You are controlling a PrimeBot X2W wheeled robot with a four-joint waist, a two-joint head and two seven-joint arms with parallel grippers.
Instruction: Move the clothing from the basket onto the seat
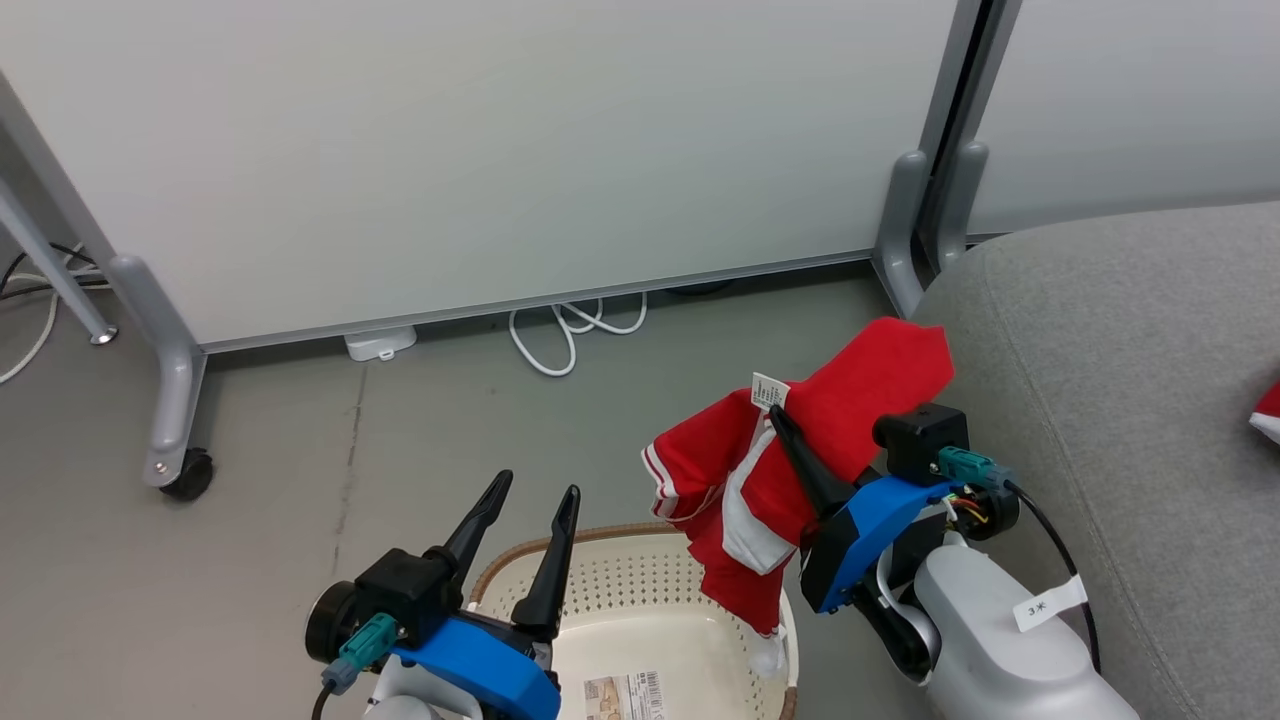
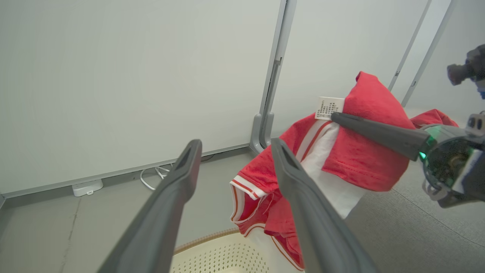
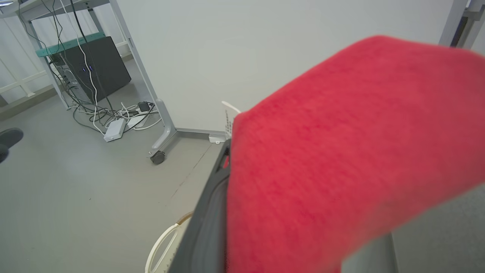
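You're looking at 1 bright red garment [image 1: 860, 400] with white stripe trim and white lining, a cream perforated basket [image 1: 620, 585] with a brown rim, and a plain grey sofa [image 1: 1130, 340] with another red garment on it.

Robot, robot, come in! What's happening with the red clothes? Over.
Left gripper open, empty. Right gripper shut on red garment, hanging over basket, beside sofa. Nothing blocking sofa.

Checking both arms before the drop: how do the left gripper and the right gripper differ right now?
The left gripper is open and empty; the right gripper is clamped on a red garment, with one finger hidden under the fabric. The left gripper hovers over the basket; the right gripper is raised higher, beside the grey sofa. Both have long dark fingers on blue bodies.
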